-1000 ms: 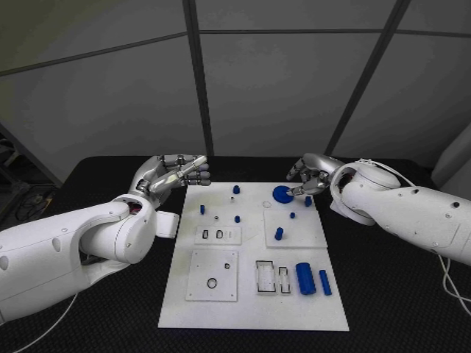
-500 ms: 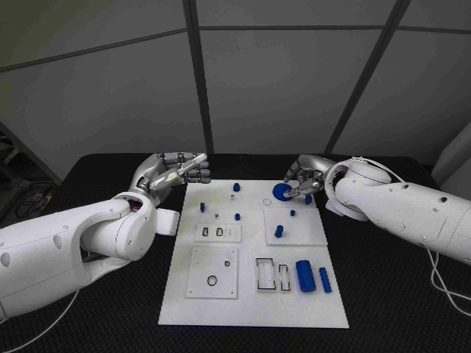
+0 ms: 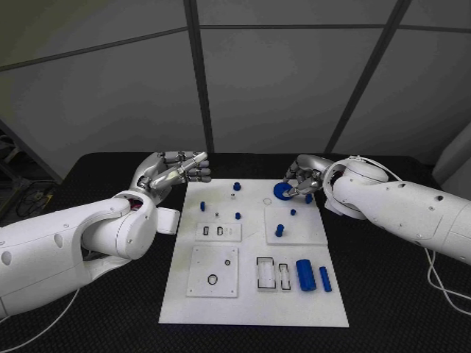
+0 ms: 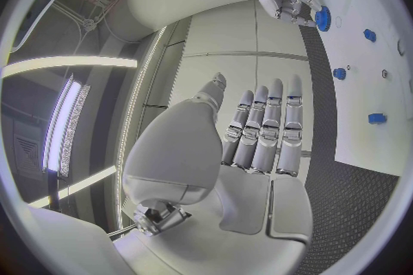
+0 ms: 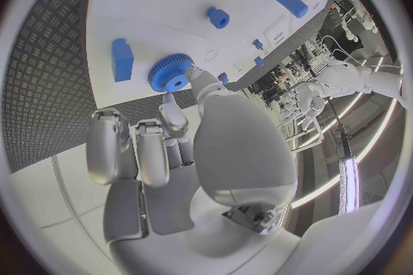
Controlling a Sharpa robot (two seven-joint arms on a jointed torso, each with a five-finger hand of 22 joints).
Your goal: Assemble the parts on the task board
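Two blue cylinders (image 3: pixel 314 279) lie low on the right of the task board (image 3: pixel 254 309), small pegs (image 3: pixel 237 216) standing mid-frame. My right hand (image 3: pixel 302 176) reaches for the blue gear (image 3: pixel 283 193) at the board's upper right. My left hand (image 3: pixel 174 171) hovers empty, fingers straight, at upper left over the black surface (image 3: pixel 108 323).

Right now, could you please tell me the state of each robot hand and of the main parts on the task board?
Left robot hand: raised beside the board's far left corner, fingers straight and together, holding nothing.
Right robot hand: fingertips at the blue gear.
Blue gear: at the board's far edge, not yet held.
Two blue cylinders: lying side by side, near right, untouched.
Task board: flat on the table.
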